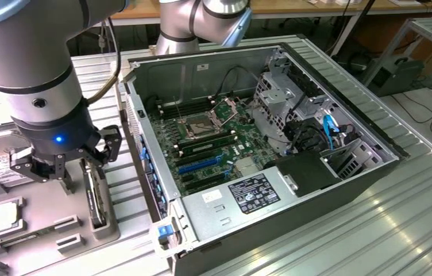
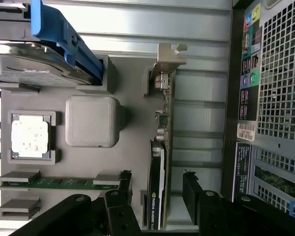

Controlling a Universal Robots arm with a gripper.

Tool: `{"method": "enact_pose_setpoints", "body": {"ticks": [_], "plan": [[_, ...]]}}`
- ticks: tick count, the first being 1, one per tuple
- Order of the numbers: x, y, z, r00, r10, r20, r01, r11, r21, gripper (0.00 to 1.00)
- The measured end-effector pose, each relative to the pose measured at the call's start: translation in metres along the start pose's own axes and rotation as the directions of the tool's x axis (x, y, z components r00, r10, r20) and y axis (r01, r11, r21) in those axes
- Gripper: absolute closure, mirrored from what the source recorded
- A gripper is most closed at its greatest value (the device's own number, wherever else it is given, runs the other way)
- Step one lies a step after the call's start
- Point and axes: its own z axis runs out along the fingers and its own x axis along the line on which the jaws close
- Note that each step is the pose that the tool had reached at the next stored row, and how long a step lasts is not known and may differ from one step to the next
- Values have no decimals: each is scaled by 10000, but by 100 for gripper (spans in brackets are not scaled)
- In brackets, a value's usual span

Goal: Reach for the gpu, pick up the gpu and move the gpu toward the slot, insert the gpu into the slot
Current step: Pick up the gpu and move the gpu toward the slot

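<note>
The tool was closest. Its two dark fingers were spread apart, one on each side of the gpu, with little gaps, so it gripped nothing. The gpu stood on its thin edge in a grey tray, silver end far from the tool. A square chip lay in the same tray. The tray sat on the worktop, at the exterior view's left of the open computer case. The blue slot was inside the case, well apart from the gpu.
</note>
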Motion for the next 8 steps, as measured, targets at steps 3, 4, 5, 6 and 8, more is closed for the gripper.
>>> {"method": "enact_pose_setpoints", "body": {"ticks": [3,4,5,6,8], "plan": [[0,4,52,10000,-3,-1,3,10000,31,46],[1,5,70,10000,-2,-2,2,10000,32,46],[1,7,88,10000,-1,-1,1,10000,33,46],[1,8,106,10000,-1,-1,1,10000,32,46],[2,11,142,10000,-1,0,1,10000,31,46]]}}
